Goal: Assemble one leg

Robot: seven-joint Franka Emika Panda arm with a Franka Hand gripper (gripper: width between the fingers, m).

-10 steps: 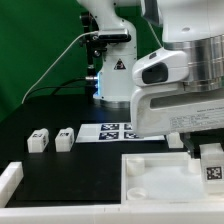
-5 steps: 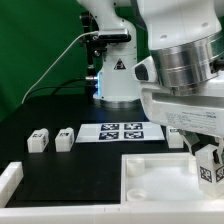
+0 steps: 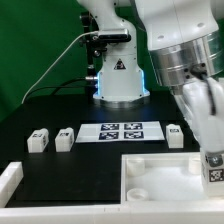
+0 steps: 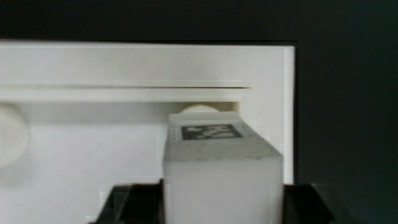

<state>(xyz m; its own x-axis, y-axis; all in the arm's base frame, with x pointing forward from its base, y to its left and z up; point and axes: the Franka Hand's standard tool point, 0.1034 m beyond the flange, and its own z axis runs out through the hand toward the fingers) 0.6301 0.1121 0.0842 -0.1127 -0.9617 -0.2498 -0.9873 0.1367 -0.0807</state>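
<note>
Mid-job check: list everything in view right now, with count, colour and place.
legs on the table: 3, white, tagged; two at the exterior view's left, one right of the marker board
held leg: 1, white, tagged; over the tray
tray: 1, white; front
marker board: 1, white, black tags; middle
white block: 1; front left corner
table: 1, black
arm: 1, white
gripper: 1, black fingers; shut on held leg

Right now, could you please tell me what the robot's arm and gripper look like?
The arm is glossy white with rounded casings and a silvery-grey cylindrical wrist section. Its base is white, carries a black triangle marking and glows blue low down; a thin cable runs to it. The gripper has black fingers.
</note>
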